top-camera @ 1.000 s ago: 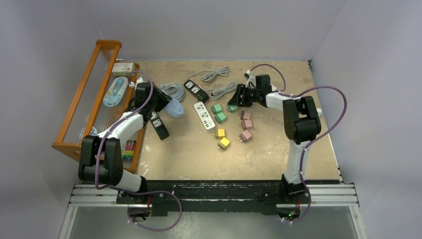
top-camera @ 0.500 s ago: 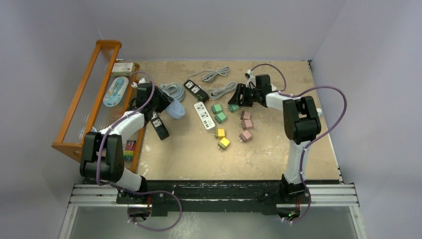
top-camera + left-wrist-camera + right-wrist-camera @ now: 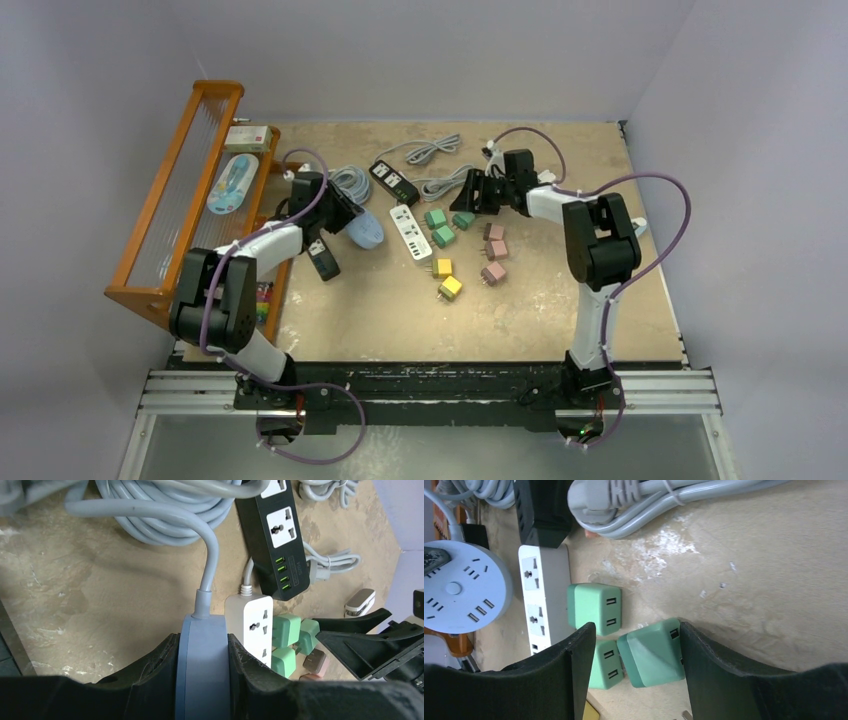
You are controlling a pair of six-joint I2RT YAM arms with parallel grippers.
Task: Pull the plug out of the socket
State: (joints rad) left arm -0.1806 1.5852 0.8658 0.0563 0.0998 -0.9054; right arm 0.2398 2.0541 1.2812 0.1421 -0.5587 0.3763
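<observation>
One green USB plug (image 3: 651, 652) is sitting between the right gripper's (image 3: 636, 635) released fingers; the left gripper (image 3: 202, 652) is clenching the round power strip (image 3: 461, 587).

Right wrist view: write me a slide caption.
Open right hand straddling a green plug on the table, beside two more green plugs and a white power strip.

Tan table (image 3: 560, 300), scuffed white in spots. Orange rack (image 3: 160, 215) at left edge. Far side: grey cables (image 3: 432, 150), coiled; black strip (image 3: 393, 182). Centre: white strip (image 3: 410, 232), green plugs (image 3: 443, 236) just beside it, then pink plugs (image 3: 496, 250), yellow plugs (image 3: 451, 287) nearer. Second black strip (image 3: 322, 258) near the rack.
</observation>
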